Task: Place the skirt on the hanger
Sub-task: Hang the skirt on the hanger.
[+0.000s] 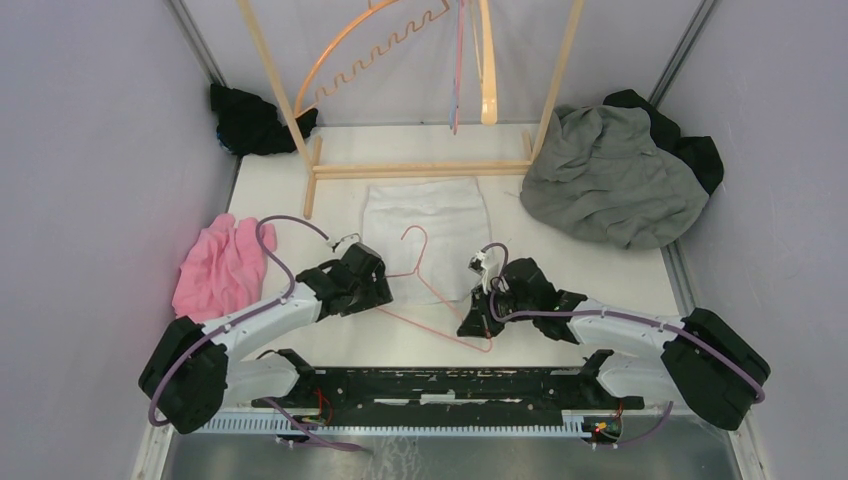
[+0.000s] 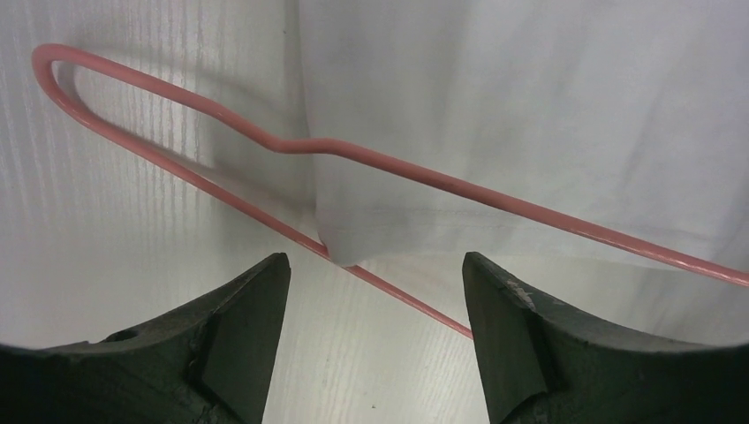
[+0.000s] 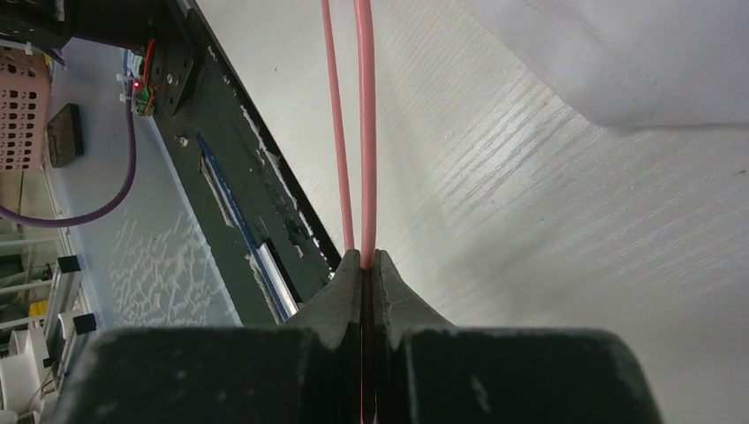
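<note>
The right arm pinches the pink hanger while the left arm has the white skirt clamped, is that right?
Not quite. The left wrist view shows the left jaws open, hovering by the skirt corner, gripping nothing. The right jaws do pinch the hanger.

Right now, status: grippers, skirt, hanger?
Left gripper open at hem corner of white fabric skirt. Right gripper shut on thin pink wire hanger. Corner under hanger's upper wire; nothing in the way.

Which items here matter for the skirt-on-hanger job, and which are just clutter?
Job: white skirt; pink hanger; right gripper, shut on the hanger; left gripper, open at the skirt's corner.
Lying about: pink cloth; grey garment; black cloth; wooden rack.
</note>
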Controlling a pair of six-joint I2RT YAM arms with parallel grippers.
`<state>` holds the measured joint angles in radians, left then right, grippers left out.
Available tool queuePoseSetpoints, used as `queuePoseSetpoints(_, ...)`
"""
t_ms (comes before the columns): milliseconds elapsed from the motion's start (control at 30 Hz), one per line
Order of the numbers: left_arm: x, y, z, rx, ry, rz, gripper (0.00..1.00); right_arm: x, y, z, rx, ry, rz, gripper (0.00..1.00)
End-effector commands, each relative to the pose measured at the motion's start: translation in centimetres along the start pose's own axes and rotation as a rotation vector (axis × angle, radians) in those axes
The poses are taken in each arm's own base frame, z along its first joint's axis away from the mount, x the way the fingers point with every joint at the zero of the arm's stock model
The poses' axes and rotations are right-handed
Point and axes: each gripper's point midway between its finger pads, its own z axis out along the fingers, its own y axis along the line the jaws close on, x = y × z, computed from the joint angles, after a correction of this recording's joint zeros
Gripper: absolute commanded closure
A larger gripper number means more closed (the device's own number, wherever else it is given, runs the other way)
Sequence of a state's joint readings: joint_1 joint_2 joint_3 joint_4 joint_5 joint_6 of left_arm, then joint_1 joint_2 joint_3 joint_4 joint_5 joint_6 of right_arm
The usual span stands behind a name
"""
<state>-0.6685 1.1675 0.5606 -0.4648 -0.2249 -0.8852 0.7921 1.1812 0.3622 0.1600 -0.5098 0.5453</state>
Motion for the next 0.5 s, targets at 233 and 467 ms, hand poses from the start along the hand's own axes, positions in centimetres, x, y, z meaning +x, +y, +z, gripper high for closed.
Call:
queuePoseSetpoints(233,-1.9,-2.6,-2.3,0.097,-0.036,0.011,0.20,1.4,-1.0,0.6,0.043,0.025,0.036,0.99)
queuePoseSetpoints(467,-0.9,-2.1,-1.2,0.075,-0.011,0.026,0.23,1.7,-0.5,0.5,0.026,0.024,0.038,0.99)
